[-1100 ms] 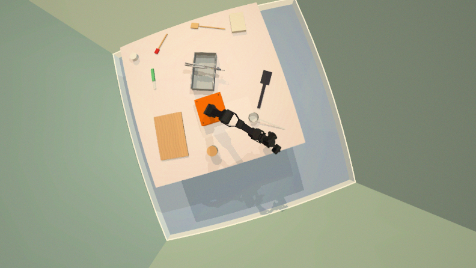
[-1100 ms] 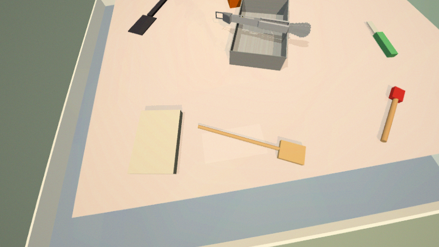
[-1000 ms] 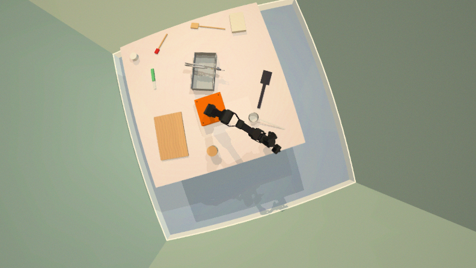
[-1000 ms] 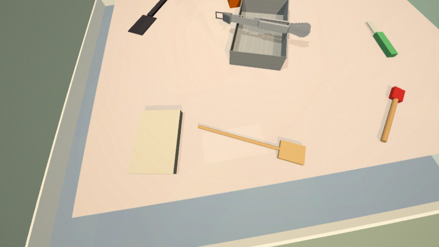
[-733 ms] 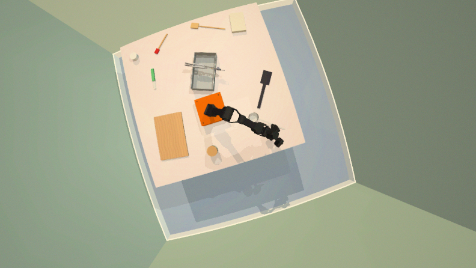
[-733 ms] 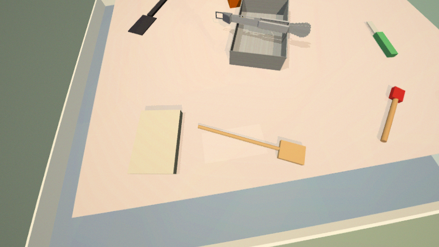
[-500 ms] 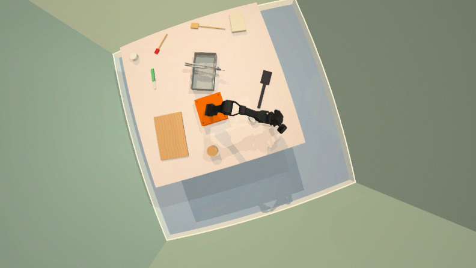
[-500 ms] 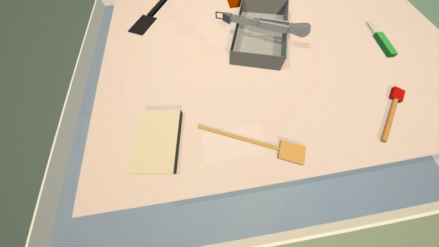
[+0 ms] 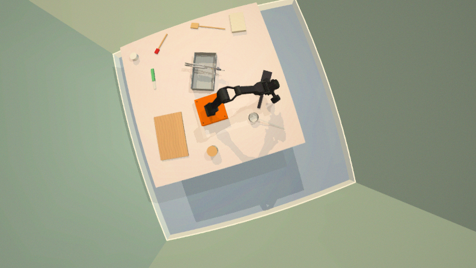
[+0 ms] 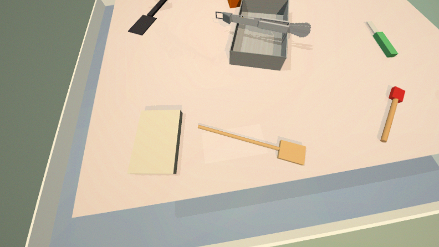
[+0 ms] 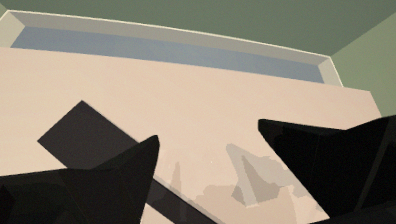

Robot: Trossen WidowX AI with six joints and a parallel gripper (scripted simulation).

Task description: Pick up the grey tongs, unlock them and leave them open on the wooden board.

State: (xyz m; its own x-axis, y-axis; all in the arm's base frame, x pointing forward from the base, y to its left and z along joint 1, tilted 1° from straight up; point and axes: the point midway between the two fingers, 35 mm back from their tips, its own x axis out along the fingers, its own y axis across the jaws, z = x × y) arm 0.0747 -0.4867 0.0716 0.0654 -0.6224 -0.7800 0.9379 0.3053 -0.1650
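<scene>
Tongs (image 9: 203, 66) (image 10: 259, 24): locked, across roasting tin (image 9: 192, 74) (image 10: 256, 58)
My gripper (image 11: 209, 132): spread wide, nothing held
Direction: tongs beyond black spatula (image 9: 265, 76) (image 10: 142, 25) (image 11: 90, 134) — toward orange base plate's (image 9: 198, 106) (image 10: 234, 3) tin side
Long axis: crosswise over tin

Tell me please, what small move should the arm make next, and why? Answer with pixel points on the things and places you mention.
Probably swing the open, empty hand (image 9: 274, 90) (image 11: 209, 132) toward the roasting tin (image 9: 204, 89) (image 10: 255, 58), staying high. The grey tongs (image 9: 203, 66) (image 10: 245, 20) lie across its rim, while the hand is off to one side, above the black spatula (image 9: 265, 76) (image 10: 142, 25) (image 11: 82, 135).
</scene>
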